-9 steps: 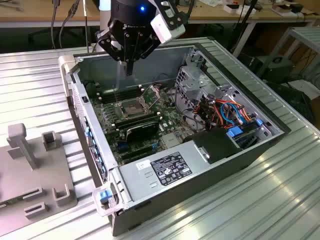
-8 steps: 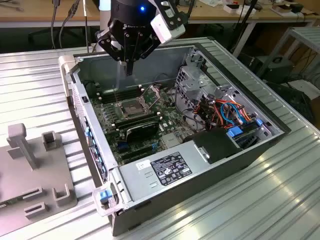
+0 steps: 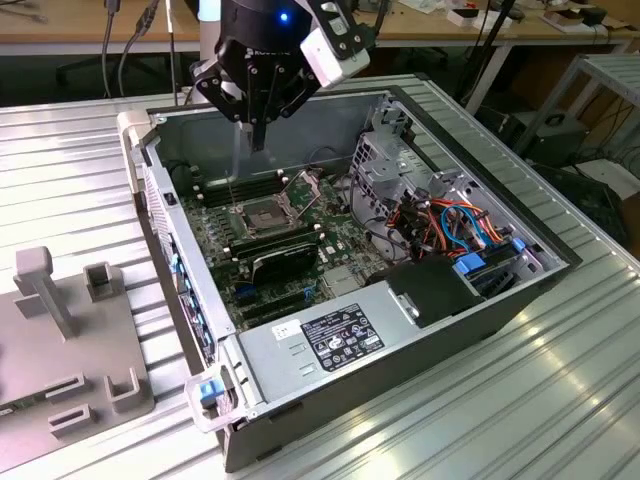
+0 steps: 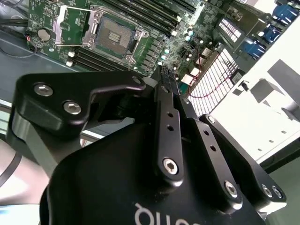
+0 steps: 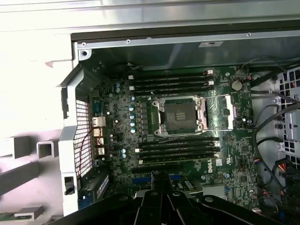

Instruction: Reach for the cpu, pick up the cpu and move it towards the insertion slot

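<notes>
Black gripper above insertion slot; its hold hidden.

We see the pincer hanging above the insertion slot, inside the open computer case.

Dark label on power supply: print too small to read; white lettering on gripper cut off, unreadable

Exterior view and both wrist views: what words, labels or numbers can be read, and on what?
Nothing reads cleanly enough to quote.
On the power supply label: print too small.
On the motherboard: white marking, blurred.
On the hand: white lettering on its body, cut off at the picture's edge.
</notes>
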